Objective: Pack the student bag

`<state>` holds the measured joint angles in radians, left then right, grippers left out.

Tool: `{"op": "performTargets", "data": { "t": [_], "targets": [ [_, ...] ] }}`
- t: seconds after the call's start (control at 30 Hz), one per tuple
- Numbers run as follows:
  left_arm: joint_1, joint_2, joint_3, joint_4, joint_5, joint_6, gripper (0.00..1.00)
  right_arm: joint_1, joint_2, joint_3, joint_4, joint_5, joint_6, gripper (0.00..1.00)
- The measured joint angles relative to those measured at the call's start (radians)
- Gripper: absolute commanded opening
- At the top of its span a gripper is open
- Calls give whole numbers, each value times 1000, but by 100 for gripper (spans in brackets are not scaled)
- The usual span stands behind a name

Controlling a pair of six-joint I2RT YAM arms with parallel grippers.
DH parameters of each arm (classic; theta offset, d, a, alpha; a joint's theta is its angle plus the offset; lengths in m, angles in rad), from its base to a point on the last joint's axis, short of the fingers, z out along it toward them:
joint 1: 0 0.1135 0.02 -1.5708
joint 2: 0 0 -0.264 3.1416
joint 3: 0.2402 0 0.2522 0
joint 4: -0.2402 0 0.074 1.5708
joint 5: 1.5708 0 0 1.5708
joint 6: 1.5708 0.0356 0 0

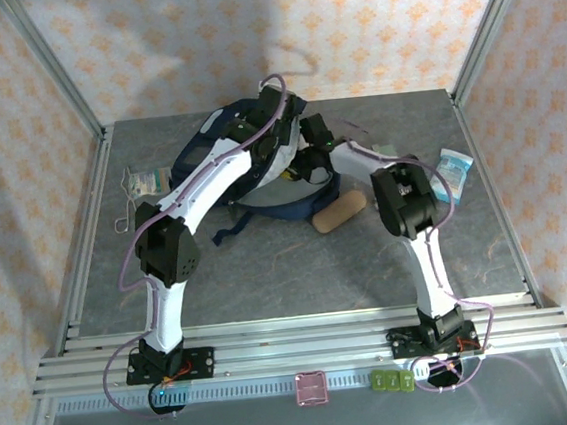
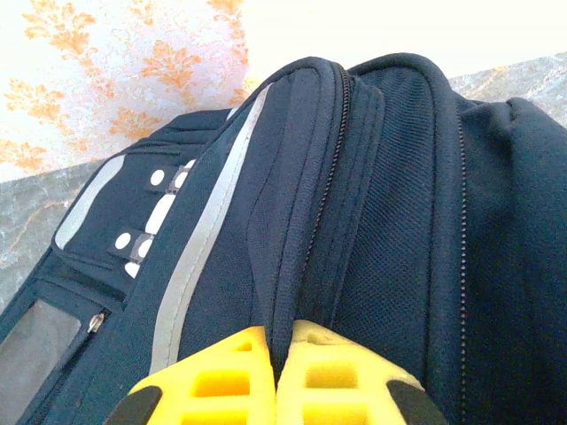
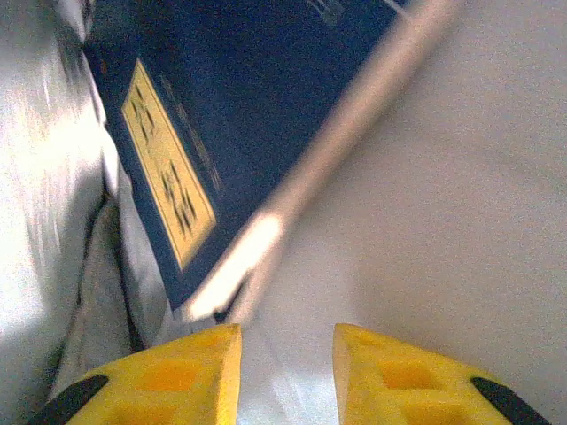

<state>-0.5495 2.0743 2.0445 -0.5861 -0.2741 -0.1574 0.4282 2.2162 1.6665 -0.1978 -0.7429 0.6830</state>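
The student bag (image 1: 281,211), navy with pale stripes, lies at the back middle of the table under both arms. In the left wrist view its zipper seam (image 2: 332,168) and a reflective stripe (image 2: 208,230) run up from the jaws. My left gripper (image 2: 282,341) is shut on a fold of the bag's fabric beside the zipper; in the top view it sits at the bag's top (image 1: 279,112). My right gripper (image 3: 285,341) is open inside the bag, over pale grey lining (image 3: 443,177). A blue book (image 3: 248,97) with a yellow label leans just ahead of its left finger.
A brown oval glasses case (image 1: 339,210) lies right of the bag's front. A light blue packet (image 1: 453,171) sits at the right edge and another small packet (image 1: 147,182) at the left, with a wire clip (image 1: 124,220) near it. Metal frame rails bound the table.
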Motion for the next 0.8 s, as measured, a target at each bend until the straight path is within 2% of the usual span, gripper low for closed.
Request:
{"op": "performTargets", "data": {
  "t": [0.2, 0.3, 0.4, 0.43, 0.47, 0.5, 0.57, 0.63, 0.7, 0.8],
  "targets": [
    [9, 31, 52, 8, -15, -93, 0, -33, -346, -330, 23, 107, -39, 32],
    [9, 77, 103, 21, -23, -148, 0, -44, -468, -434, 39, 171, -52, 28],
    [9, 138, 154, 35, -24, -200, 0, -42, -526, -495, 47, 223, -65, 26],
    [9, 159, 172, 36, -18, -213, 14, -38, -537, -511, 50, 237, -68, 26],
    [9, 183, 193, 36, -6, -225, 33, -34, -548, -529, 50, 251, -72, 26],
    [9, 200, 206, 38, 5, -236, 42, -27, -557, -547, 50, 263, -76, 26],
    [9, 210, 209, 37, 24, -261, 49, -7, -571, -579, 60, 282, -83, 27],
    [11, 195, 175, 56, 45, -276, 52, 21, -586, -613, 72, 294, -88, 29],
    [14, 114, 36, 108, 71, -292, 59, 47, -601, -645, 89, 295, -94, 32],
    [28, -96, -292, 205, 102, -315, 65, 74, -617, -669, 112, 294, -101, 35]
  ]
}}
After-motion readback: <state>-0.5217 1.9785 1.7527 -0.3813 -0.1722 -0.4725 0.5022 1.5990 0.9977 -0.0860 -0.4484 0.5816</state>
